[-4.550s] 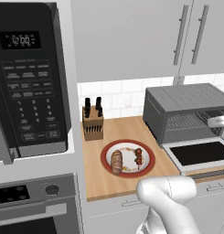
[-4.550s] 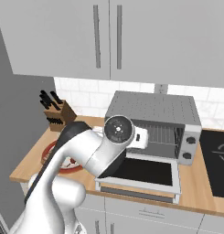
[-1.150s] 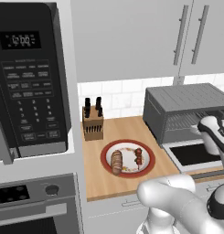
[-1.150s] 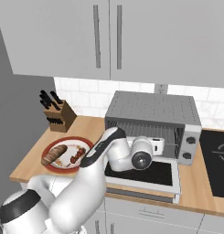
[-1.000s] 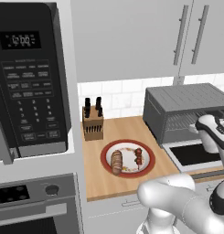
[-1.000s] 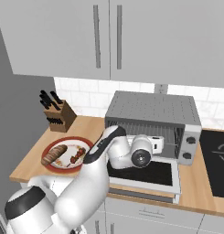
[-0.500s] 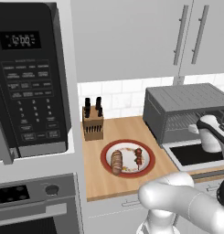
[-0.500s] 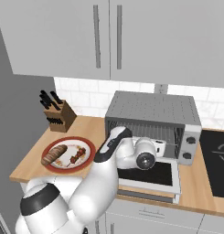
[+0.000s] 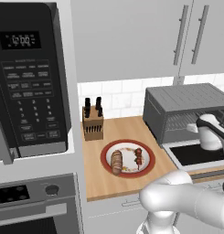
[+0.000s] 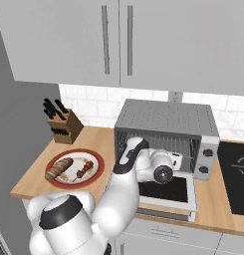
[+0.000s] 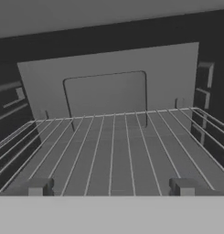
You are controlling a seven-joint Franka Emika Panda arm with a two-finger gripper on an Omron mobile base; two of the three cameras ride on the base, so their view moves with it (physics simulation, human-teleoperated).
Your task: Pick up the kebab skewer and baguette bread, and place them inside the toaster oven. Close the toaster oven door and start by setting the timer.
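The baguette bread (image 9: pixel 116 162) (image 10: pixel 59 168) and the kebab skewer (image 9: pixel 138 156) (image 10: pixel 83 168) lie side by side on a red-rimmed plate (image 9: pixel 105 153) (image 10: pixel 96 155) on the wooden counter. To the right stands the toaster oven (image 9: pixel 186 98) (image 10: pixel 166 117), its door (image 9: pixel 195 155) (image 10: pixel 166 191) dropped flat. My gripper (image 9: pixel 205 132) (image 10: pixel 177 160) (image 11: pixel 111 187) hovers over the door at the oven's mouth, open and holding nothing. The hand view looks along the bare wire rack (image 11: pixel 113 141) to the oven's back wall.
A knife block (image 9: pixel 93 123) (image 10: pixel 63 127) stands behind the plate at the wall. A big black microwave (image 9: pixel 26 82) is on the left and a cooktop (image 10: pixel 235 174) on the right. Two knobs (image 10: pixel 208 154) sit on the oven's right front. My arm arches over the counter's front.
The arm has swung over from the plate side to the front of the oven. In the last second the hand edged slightly closer to the oven mouth. The jaws stayed open.
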